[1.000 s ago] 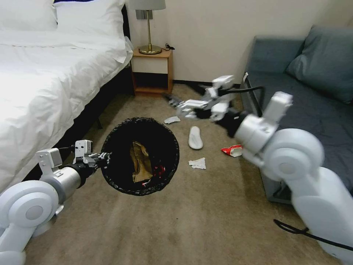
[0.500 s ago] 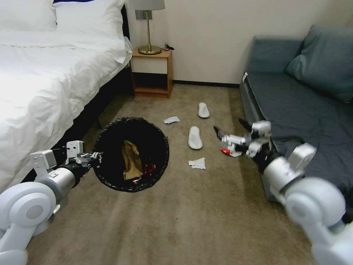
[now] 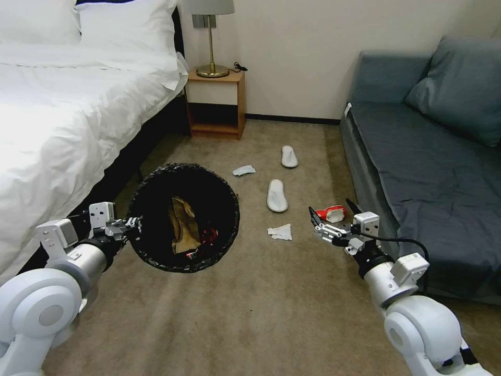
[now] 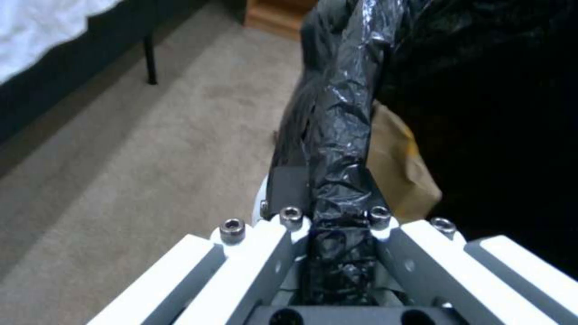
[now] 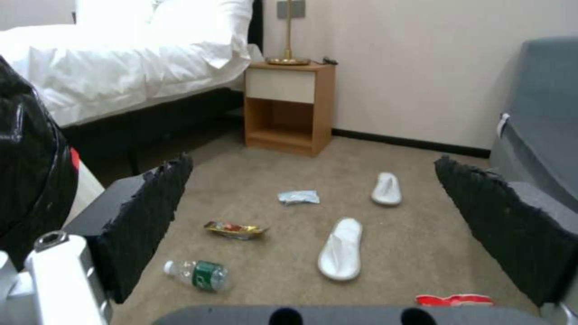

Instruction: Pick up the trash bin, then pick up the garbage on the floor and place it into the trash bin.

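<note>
You are looking at a trash bin [image 3: 183,216] lined with crinkled glossy black plastic, with creased matt brown paper [image 3: 182,230] showing inside. The left end effector [image 4: 328,212], glossy white plastic with metal screws, is pinching that film. The right end effector [image 5: 313,216] is showing rough black foam-like pads [image 5: 151,216]. The carpet [image 3: 261,303] is looking matt and napped, the nightstand [image 3: 215,102] smooth wood, the sofa [image 3: 433,156] matt cloth.
</note>
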